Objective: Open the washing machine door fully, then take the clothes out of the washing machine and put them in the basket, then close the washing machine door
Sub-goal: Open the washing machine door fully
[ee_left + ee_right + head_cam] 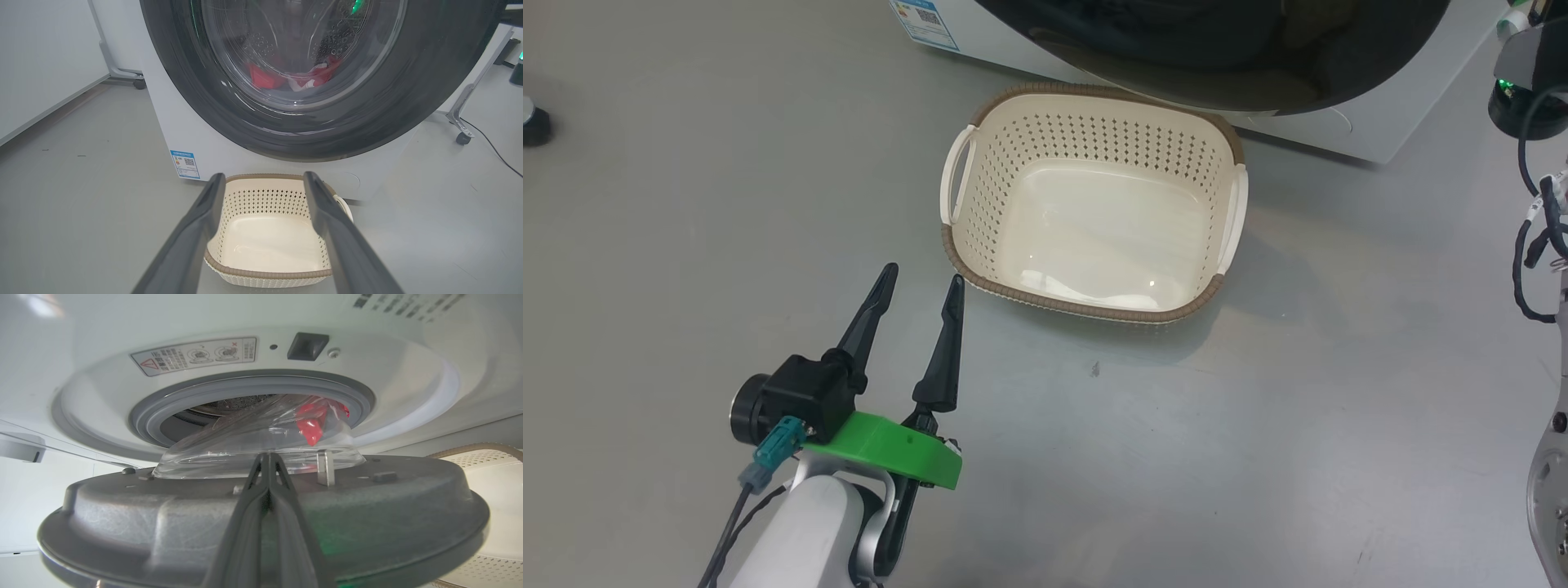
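Now the right pincer (268, 455) is pointing clenched, fingertips together, at the inner face of the washing machine door (163, 514), which is standing ajar.
The tips are lying at the foot of the glass bowl (245, 449); contact is not showing clearly; the clothes (265, 77) are lying red inside the drum (229, 404) of the washing machine (212, 139); the basket (1086, 131) is sitting on the floor (1258, 449) just before the machine, under the door's black rim; the left pincer (925, 273) is hovering released, fingers spread and holding nothing, near the basket's left side.
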